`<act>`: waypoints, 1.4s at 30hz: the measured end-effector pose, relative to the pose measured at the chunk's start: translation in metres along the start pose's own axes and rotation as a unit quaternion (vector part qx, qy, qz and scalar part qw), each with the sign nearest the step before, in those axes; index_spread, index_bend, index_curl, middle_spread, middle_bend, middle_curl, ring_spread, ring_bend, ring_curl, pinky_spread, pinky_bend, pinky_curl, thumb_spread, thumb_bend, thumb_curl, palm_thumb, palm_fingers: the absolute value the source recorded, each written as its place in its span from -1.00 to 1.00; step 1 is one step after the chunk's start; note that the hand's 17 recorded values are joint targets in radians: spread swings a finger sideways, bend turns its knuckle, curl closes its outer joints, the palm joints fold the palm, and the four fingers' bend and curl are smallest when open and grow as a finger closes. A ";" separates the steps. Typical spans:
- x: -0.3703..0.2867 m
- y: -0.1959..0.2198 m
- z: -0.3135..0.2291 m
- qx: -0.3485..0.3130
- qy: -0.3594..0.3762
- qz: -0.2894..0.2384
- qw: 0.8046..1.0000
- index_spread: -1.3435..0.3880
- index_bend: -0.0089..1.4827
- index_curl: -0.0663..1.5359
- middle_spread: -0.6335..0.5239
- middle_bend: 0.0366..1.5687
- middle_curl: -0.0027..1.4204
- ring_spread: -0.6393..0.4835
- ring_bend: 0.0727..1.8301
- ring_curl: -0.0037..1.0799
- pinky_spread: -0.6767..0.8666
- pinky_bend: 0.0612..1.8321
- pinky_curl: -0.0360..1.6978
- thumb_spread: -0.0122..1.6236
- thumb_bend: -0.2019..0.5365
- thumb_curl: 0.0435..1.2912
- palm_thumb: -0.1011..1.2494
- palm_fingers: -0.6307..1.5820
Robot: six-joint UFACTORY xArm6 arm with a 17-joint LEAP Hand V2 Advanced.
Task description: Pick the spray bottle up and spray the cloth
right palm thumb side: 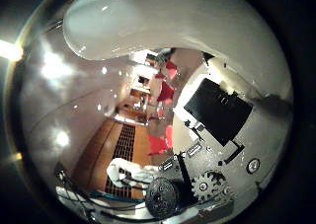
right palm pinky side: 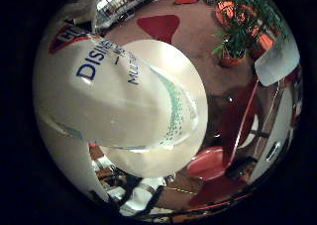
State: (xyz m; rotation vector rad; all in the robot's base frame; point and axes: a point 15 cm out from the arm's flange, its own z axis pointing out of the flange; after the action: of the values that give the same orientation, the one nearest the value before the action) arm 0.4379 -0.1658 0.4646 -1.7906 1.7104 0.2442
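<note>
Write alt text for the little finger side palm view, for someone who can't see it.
A white spray bottle with blue lettering fills most of the view, very close to the palm. Behind it lies a room with a brownish floor, red seats and a potted plant.

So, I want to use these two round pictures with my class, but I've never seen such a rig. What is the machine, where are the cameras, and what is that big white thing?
The machine is a robot arm ending in a hand with fingers and a thumb. Both pictures come from very wide-angle cameras set in its palm, one by the little finger, one by the thumb. The big white thing is a spray bottle, filling the view because it lies close against the palm. The white, black and geared parts in the thumb-side view belong to the hand itself. Its fingers seem to be curled round the bottle. Behind lie a room with a potted plant and red seats. I cannot pick out a cloth for certain.
</note>
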 end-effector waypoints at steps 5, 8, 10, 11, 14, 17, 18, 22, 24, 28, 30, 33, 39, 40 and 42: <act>-0.026 0.016 0.006 -0.067 0.087 -0.052 0.993 0.32 0.49 0.00 -0.09 0.70 -0.10 -0.13 0.57 0.04 -0.42 0.22 0.07 -0.22 -0.51 0.29 0.65 0.65; -0.039 0.023 0.016 -0.119 0.142 -0.088 0.979 0.31 0.48 0.00 -0.09 0.70 -0.10 -0.13 0.57 0.04 -0.43 0.22 0.08 -0.22 -0.51 0.30 0.64 0.65; -0.050 0.026 0.020 -0.148 0.178 -0.113 0.966 0.31 0.48 0.01 -0.09 0.69 -0.10 -0.13 0.57 0.04 -0.43 0.22 0.09 -0.22 -0.51 0.30 0.64 0.65; -0.056 0.028 0.023 -0.161 0.193 -0.122 0.960 0.31 0.48 0.01 -0.09 0.69 -0.10 -0.13 0.57 0.04 -0.43 0.21 0.09 -0.22 -0.51 0.30 0.64 0.65; -0.073 0.028 0.036 -0.196 0.232 -0.152 0.941 0.32 0.48 0.01 -0.10 0.69 -0.10 -0.15 0.57 0.04 -0.43 0.21 0.10 -0.23 -0.51 0.31 0.64 0.65; -0.088 0.028 0.050 -0.223 0.264 -0.173 0.922 0.31 0.49 0.01 -0.10 0.70 -0.10 -0.15 0.56 0.04 -0.43 0.21 0.11 -0.23 -0.51 0.31 0.64 0.65; -0.094 0.027 0.055 -0.231 0.275 -0.182 0.915 0.31 0.49 0.01 -0.10 0.70 -0.10 -0.15 0.56 0.04 -0.43 0.21 0.11 -0.23 -0.51 0.31 0.64 0.65; -0.115 0.030 0.083 -0.275 0.319 -0.218 0.880 0.31 0.49 0.01 -0.09 0.70 -0.10 -0.14 0.57 0.04 -0.43 0.20 0.12 -0.22 -0.52 0.31 0.62 0.65; -0.114 0.035 0.101 -0.311 0.340 -0.231 0.857 0.31 0.49 0.01 -0.09 0.70 -0.10 -0.14 0.57 0.04 -0.43 0.20 0.12 -0.22 -0.51 0.31 0.62 0.65; -0.106 0.044 0.159 -0.383 0.359 -0.231 0.819 0.31 0.50 0.01 -0.09 0.70 -0.10 -0.13 0.57 0.04 -0.44 0.20 0.13 -0.20 -0.51 0.32 0.62 0.65; -0.100 0.047 0.183 -0.404 0.362 -0.220 0.811 0.31 0.50 0.01 -0.09 0.70 -0.10 -0.13 0.57 0.04 -0.44 0.20 0.13 -0.20 -0.51 0.31 0.61 0.65; -0.093 0.056 0.218 -0.442 0.362 -0.219 0.791 0.31 0.50 0.02 -0.09 0.71 -0.10 -0.13 0.57 0.04 -0.44 0.19 0.14 -0.19 -0.51 0.32 0.62 0.65; -0.091 0.067 0.261 -0.480 0.394 -0.220 0.752 0.31 0.50 0.02 -0.09 0.71 -0.10 -0.13 0.58 0.04 -0.44 0.19 0.15 -0.18 -0.51 0.32 0.61 0.65; -0.091 0.067 0.265 -0.480 0.398 -0.218 0.750 0.31 0.49 0.02 -0.09 0.71 -0.10 -0.13 0.58 0.04 -0.44 0.19 0.15 -0.18 -0.51 0.32 0.60 0.65; -0.092 0.069 0.273 -0.480 0.404 -0.216 0.748 0.31 0.49 0.02 -0.09 0.71 -0.11 -0.13 0.58 0.04 -0.44 0.19 0.16 -0.17 -0.51 0.32 0.60 0.65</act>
State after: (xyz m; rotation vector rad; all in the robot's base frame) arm 0.4398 0.0667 0.2805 -3.4023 1.7181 0.1512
